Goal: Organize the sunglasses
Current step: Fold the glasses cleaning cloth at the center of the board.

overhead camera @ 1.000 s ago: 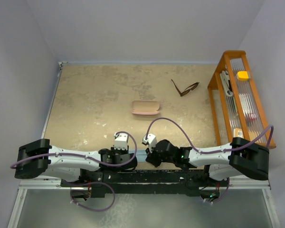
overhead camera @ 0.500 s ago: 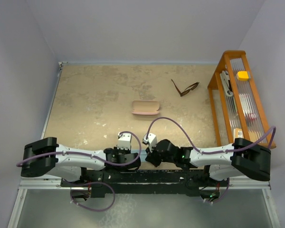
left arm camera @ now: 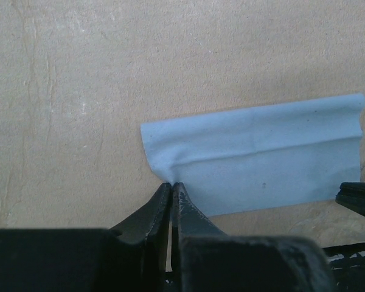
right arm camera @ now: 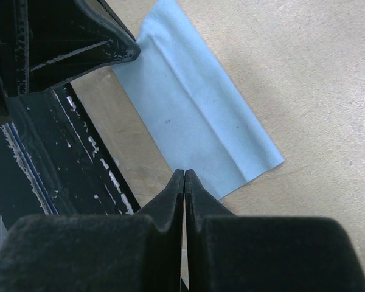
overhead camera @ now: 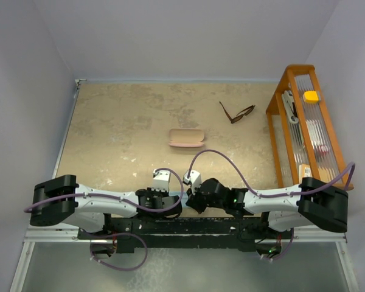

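At the left jaws: your left gripper (left arm camera: 171,185) is pressed closed, tips meeting on one near corner of the light blue cloth (left arm camera: 261,164); creases run out from that spot, so fabric may be nipped, though you cannot confirm it from this view
At the right jaws: your right gripper (right arm camera: 184,173) is likewise clenched, tips on the cloth's near edge towards the other end; whether it pinches the hem is not shown
Cloth: flat on the table (overhead camera: 121,121) at its near edge, one crease along its length; a gripper at each end reads as a two-handed fold or straightening
Pink case (overhead camera: 187,137): mid-table beyond the cloth, apparently open; likely the intended home
Sunglasses (overhead camera: 236,113): far right, temples open, near the orange rack (overhead camera: 278,91), well apart from both grippers; packing them looks not yet begun
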